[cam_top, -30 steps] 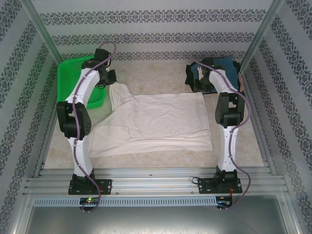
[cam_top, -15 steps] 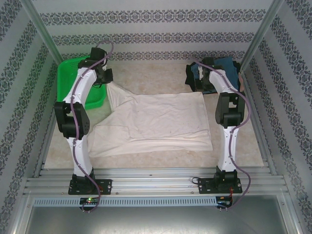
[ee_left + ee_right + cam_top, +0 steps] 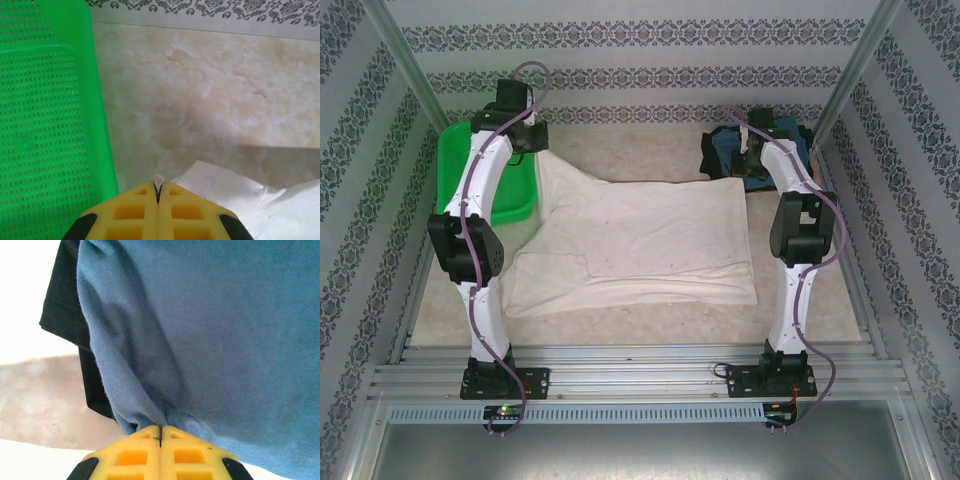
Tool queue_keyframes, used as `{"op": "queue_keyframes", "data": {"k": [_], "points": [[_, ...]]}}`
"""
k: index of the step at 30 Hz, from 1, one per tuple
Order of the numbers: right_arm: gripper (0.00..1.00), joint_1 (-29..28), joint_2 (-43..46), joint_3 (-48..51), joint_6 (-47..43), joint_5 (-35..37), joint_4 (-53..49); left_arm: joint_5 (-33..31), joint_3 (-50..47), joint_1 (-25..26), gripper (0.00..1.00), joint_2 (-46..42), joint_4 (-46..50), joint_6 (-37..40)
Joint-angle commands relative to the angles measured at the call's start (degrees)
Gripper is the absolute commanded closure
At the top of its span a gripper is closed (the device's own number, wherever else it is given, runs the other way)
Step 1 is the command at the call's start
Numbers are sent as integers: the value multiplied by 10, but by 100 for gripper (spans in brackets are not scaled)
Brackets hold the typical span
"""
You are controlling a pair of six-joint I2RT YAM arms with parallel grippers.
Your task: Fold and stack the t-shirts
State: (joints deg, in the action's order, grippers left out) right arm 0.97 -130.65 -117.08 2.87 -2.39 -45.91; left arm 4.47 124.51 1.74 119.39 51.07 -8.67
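The white t-shirt point(image 3: 640, 240) lies spread over the middle of the table, its print hidden. My left gripper point(image 3: 532, 148) is shut on its far left corner, and a nub of white cloth sticks out between the yellow tips point(image 3: 158, 186). My right gripper point(image 3: 748, 172) stands at the shirt's far right corner, which has followed it. Its jaws point(image 3: 160, 429) are shut, their tips held above the creased blue t-shirt point(image 3: 225, 330), and white cloth point(image 3: 30, 460) lies below them. The black t-shirt point(image 3: 62, 305) lies under the blue one, to its left. Both sit bunched at the far right point(image 3: 790, 138).
The green mesh basket point(image 3: 455, 165) stands at the far left, its wall point(image 3: 45, 125) right beside my left gripper. Bare marbled tabletop point(image 3: 210, 100) runs to the patterned back wall. Metal posts and rails frame the table.
Both grippers have moved toward the back wall, the left one farther. The white shirt's far edge followed and is now lifted higher at its corners.
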Motion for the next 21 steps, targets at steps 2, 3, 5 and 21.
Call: {"op": "queue_keyframes", "data": {"k": [2,3,5,21], "points": [[100,10,21,-1,8,-3,7,3,19,-8,100,19,11,35],[100,10,19,-4,8,-3,4,3,21,-9,100,20,13,36],[100,10,17,0,9,-6,3,4,20,-9,100,24,14,38],[100,10,36,40,16,-19,22,-32,-45,-47,100,17,7,87]]}}
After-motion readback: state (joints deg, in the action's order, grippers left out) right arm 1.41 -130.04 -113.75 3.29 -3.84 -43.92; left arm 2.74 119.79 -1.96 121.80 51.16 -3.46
